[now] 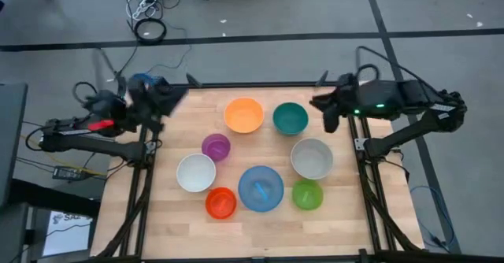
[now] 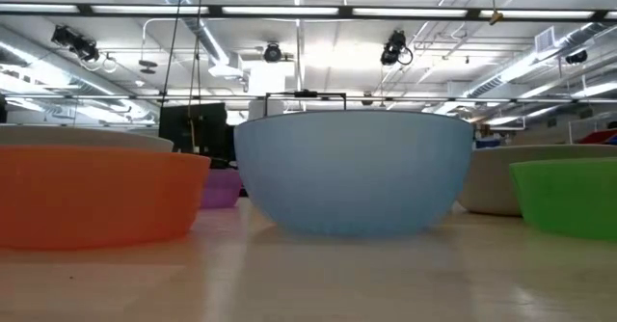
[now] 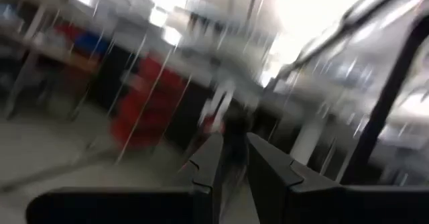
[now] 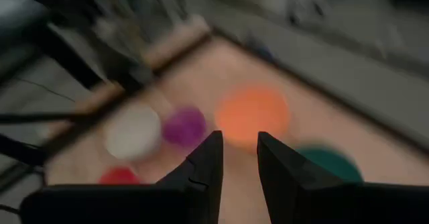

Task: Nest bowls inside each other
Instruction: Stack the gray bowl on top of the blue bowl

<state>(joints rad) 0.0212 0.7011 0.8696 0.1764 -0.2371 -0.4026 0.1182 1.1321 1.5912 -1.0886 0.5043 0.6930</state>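
Eight bowls stand apart on their bases on the wooden table (image 1: 346, 216): orange (image 1: 243, 114), teal (image 1: 290, 118), purple (image 1: 216, 146), white (image 1: 195, 172), grey (image 1: 312, 158), blue (image 1: 261, 188), red-orange (image 1: 221, 203) and green (image 1: 307, 194). None sits inside another. My left gripper (image 1: 183, 92) hangs raised over the table's far left corner, open and empty (image 3: 233, 153), pointing out into the room. My right gripper (image 1: 319, 103) hangs raised at the far right edge beside the teal bowl, open and empty (image 4: 238, 147), slanting down toward the orange bowl (image 4: 251, 117).
Bare wood lies along the table's left side, right side and near edge. In the low view the blue bowl (image 2: 352, 173) fills the middle, with the red-orange bowl (image 2: 92, 197) at one side and the green bowl (image 2: 569, 197) at the other. Cables lie on the floor beyond the table.
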